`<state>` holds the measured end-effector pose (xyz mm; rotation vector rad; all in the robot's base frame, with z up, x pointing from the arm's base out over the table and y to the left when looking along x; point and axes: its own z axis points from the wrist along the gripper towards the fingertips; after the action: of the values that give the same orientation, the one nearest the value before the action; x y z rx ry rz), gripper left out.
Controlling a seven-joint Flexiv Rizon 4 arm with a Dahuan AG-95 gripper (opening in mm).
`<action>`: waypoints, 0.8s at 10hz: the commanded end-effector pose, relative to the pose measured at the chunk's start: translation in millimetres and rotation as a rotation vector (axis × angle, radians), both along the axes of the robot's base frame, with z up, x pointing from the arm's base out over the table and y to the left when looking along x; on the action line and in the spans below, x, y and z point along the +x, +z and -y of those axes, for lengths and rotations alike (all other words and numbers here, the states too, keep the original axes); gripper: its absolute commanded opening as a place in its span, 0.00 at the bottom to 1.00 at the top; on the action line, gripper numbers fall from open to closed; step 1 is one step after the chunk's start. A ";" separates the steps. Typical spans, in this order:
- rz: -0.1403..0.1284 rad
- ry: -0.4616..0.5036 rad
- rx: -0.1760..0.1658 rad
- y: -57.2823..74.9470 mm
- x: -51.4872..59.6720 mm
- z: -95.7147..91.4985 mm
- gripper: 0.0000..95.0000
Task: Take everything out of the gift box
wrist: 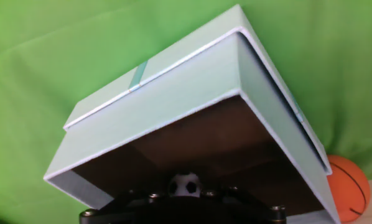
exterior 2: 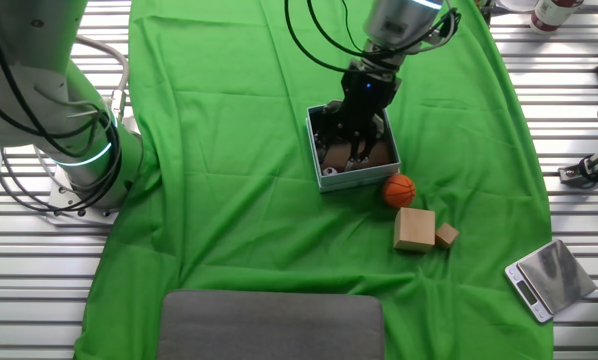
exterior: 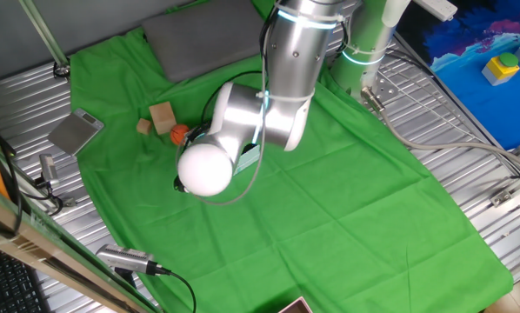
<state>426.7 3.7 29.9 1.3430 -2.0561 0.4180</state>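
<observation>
1. One fixed view: the arm's wrist hides most of the gift box; beside it on the green cloth (exterior: 330, 200) lie the orange basketball (exterior: 178, 133) and two tan wooden blocks (exterior: 162, 116).
2. The other fixed view: the gripper (exterior 2: 354, 148) reaches down inside the pale gift box (exterior 2: 324, 180); whether its fingers are spread cannot be told.
3. Hand view: pale blue-grey walls, dark brown inside; the soccer ball (wrist: 185, 184) sits on its floor.
</observation>
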 end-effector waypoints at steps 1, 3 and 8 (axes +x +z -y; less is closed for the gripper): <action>-0.002 -0.001 -0.005 -0.9 1.3 -0.6 0.40; 0.001 0.002 -0.017 -2.5 1.5 -0.6 0.40; 0.011 0.000 -0.039 -5.5 -1.9 1.4 0.40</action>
<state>424.5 1.9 23.9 1.3202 -2.0473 0.4669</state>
